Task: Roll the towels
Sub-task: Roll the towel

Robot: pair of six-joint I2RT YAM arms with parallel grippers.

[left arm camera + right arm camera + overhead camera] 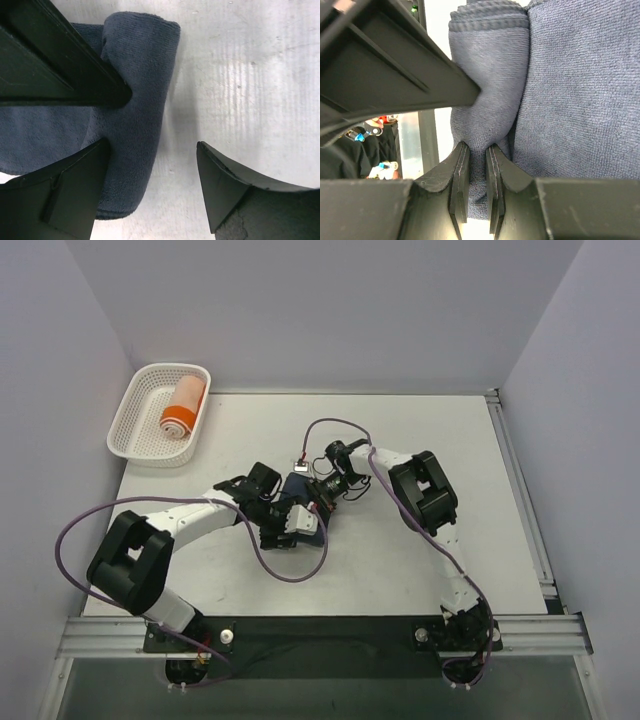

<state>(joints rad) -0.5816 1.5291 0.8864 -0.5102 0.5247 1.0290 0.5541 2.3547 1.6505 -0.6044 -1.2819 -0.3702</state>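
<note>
The navy towel (297,487) lies partly rolled at the table's middle, between my two grippers. In the right wrist view my right gripper (476,150) is shut on a pinched fold of the navy towel (570,90); it is at the towel in the top view (321,488). My left gripper (292,523) is open; in the left wrist view (152,145) one finger rests against the rolled end of the navy towel (137,90), the other stands over bare table. The orange towel (183,406) with a white band lies rolled in the basket.
The white lattice basket (135,438) stands at the far left corner of the table. Purple cables (290,575) loop over the table by both arms. Grey walls close in the sides and back; a metal rail (320,630) runs along the near edge.
</note>
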